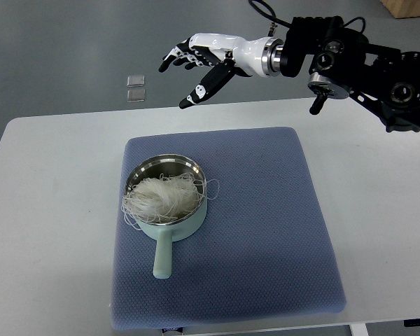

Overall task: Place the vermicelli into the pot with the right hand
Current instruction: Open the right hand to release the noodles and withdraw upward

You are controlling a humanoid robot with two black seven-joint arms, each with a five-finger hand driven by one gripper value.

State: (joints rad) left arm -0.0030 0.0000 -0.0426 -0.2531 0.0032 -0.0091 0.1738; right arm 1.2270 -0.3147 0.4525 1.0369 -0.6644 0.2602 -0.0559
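Observation:
A pale green pot [167, 225] with a steel inside and a short handle toward me stands on the blue mat [266, 231]. A white bundle of vermicelli [161, 198] lies in the pot, with loose strands hanging over its left rim. My right hand [194, 66] is raised high beyond the far edge of the table, well away from the pot. Its fingers [204, 88] are spread and hold nothing. The black right arm [364, 66] comes in from the upper right. No left arm shows.
The mat lies on a white table [49, 210]. On the grey floor beyond the table sit two small pale square pieces [136, 87]. A brown box corner [409, 7] shows at the top right.

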